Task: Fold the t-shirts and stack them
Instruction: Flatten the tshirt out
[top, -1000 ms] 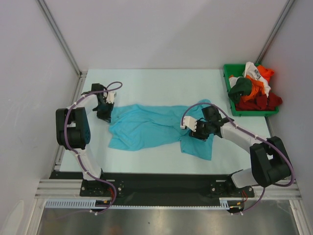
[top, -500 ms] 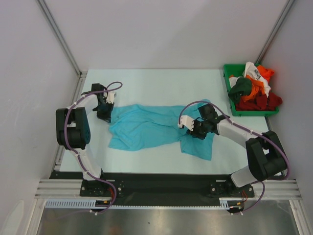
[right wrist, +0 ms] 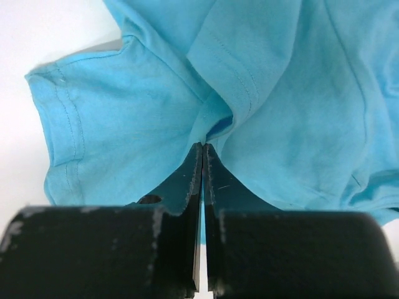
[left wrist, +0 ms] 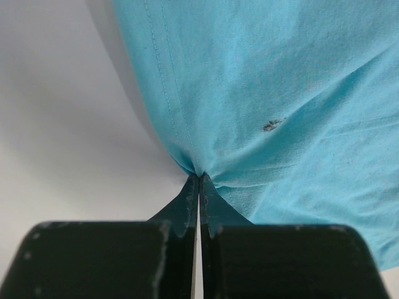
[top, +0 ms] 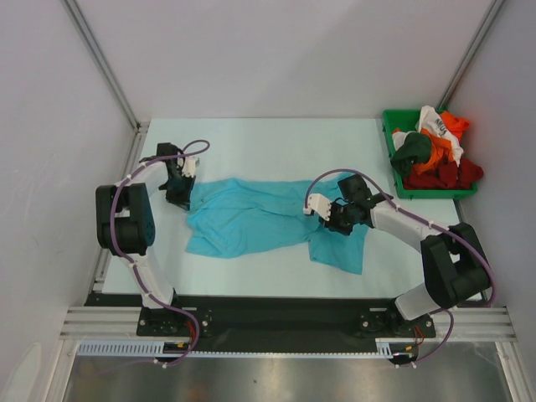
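A turquoise t-shirt [top: 251, 219] lies crumpled across the middle of the table, stretched left to right. My left gripper [top: 178, 194] is shut on its left edge; the wrist view shows the hem [left wrist: 163, 81] pinched at the fingertips [left wrist: 199, 177]. My right gripper [top: 335, 219] is shut on a fold of the same turquoise t-shirt [right wrist: 262, 81] near a sleeve [right wrist: 93, 131], cloth bunched at the tips [right wrist: 203, 147]. More t-shirts, orange, red, dark green and white [top: 435, 151], are heaped at the back right.
A green plastic bin [top: 390, 142] holds the heaped shirts at the back right corner. Metal frame posts [top: 100, 63] rise at both back corners. A black rail [top: 268, 314] runs along the near edge between the arm bases.
The right gripper has closed on a fold of the turquoise shirt and shifted slightly left and back. The left arm has not moved.
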You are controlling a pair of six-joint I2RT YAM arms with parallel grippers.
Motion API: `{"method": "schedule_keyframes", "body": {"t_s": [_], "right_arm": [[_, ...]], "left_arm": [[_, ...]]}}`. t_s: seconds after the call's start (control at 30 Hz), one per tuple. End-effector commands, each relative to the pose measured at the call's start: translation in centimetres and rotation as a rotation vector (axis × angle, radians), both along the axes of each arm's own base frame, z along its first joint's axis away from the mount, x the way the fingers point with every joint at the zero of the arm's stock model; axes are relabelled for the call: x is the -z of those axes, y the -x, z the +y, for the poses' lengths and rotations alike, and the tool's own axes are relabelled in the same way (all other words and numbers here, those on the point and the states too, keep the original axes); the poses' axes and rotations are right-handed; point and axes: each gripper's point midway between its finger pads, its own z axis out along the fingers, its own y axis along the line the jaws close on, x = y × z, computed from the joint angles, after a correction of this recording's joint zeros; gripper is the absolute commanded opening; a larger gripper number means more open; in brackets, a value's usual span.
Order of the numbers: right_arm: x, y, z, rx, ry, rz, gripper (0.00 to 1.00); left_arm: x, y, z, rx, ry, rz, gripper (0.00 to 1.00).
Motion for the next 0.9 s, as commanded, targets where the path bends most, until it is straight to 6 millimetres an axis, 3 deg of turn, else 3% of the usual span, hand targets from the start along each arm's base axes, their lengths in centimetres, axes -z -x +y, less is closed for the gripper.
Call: {"method": "schedule_keyframes", "body": {"t_s": [0.0, 0.13, 0.27, 0.4, 0.6, 0.7, 0.8, 0.87], "right_arm": [[-2.0, -1.1, 0.5, 0.024, -0.018, -0.033, 0.00], [-3.8, -2.3, 0.4, 0.059, -0.025, -0.084, 0.00], [-8.2, -5.4, 0.0, 0.143, -0.059, -0.217, 0.00], [-11.8, -8.3, -1.6, 0.264, -0.076, -0.287, 0.00], [-16.5, -12.9, -6.0, 0.457, -0.078, -0.403, 0.00], [-19.8, -14.3, -7.1, 0.472, -0.074, -0.505, 0.00], [-22.1, -14.4, -7.6, 0.472, -0.079, -0.559, 0.00], [-23.3, -14.3, -7.7, 0.473, -0.087, -0.588, 0.00]], "left_arm": [[-1.2, -1.4, -0.5, 0.027, 0.014, -0.054, 0.01], [-1.5, -1.7, -0.6, 0.032, 0.018, -0.064, 0.00], [-2.8, -2.4, -0.9, 0.044, 0.024, -0.098, 0.00], [-4.7, -3.5, -1.0, 0.065, 0.021, -0.150, 0.00], [-9.0, -5.4, -1.6, 0.115, 0.007, -0.274, 0.00], [-11.0, -5.5, -2.2, 0.135, 0.007, -0.304, 0.00], [-13.3, -5.2, -2.5, 0.128, 0.022, -0.329, 0.00], [-13.8, -4.7, -4.2, 0.173, 0.028, -0.322, 0.00]]}}
